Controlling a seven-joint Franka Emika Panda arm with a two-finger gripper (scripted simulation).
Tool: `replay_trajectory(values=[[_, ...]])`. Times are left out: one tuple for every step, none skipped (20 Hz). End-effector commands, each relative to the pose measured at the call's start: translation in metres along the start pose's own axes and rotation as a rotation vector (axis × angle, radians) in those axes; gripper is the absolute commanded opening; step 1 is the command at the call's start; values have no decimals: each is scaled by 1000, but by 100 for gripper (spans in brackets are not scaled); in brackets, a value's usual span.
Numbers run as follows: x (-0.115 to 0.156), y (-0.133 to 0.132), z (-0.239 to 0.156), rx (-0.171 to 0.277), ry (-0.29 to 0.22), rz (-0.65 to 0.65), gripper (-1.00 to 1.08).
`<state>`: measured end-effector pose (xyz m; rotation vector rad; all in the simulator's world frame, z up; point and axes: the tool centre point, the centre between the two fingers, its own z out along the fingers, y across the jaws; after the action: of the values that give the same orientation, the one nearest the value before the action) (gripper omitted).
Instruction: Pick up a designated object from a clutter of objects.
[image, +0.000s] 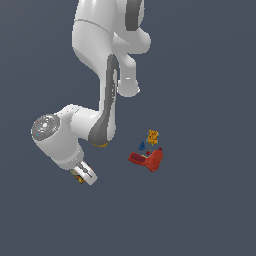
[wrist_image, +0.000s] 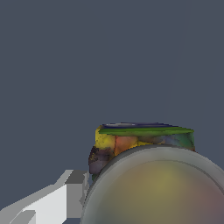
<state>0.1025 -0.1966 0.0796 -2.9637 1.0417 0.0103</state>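
Note:
The can (wrist_image: 153, 192) fills the lower middle and right of the wrist view: a round silvery-grey lid close to the camera, with a label of yellow, red, green and dark blue (wrist_image: 131, 140) behind it. One white finger (wrist_image: 70, 194) lies against its side; the other finger is hidden. In the exterior view my gripper (image: 81, 176) is at the lower left, and a small multicoloured bit of the can (image: 76, 176) shows at its tip. The jaws look closed on the can. The rest of the clutter lies apart, toward the exterior view's right.
A red L-shaped tool (image: 148, 160) lies on the dark floor right of the gripper. A tiny blue piece (image: 142, 146) and an orange piece (image: 153, 136) sit just behind it. A sliver of yellow (image: 101, 145) shows under the arm's forearm (image: 95, 125).

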Motion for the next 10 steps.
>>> replay_trajectory(values=[[-9,-2,-13,2,4,0,-100],[-13,-2,-18,2,4,0,-100],[-18,-2,-23,2,4,0,-100],[-23,-3,-28,3,4,0,-100],[-29,-3,-34,3,4,0,-100],[-35,-4,-40,3,4,0,-100],[-41,-4,-47,3,4,0,-100],[-47,-5,-53,3,4,0,-100],[-53,-5,-60,4,4,-1,-100],[-59,-6,-66,4,4,-1,-100]])
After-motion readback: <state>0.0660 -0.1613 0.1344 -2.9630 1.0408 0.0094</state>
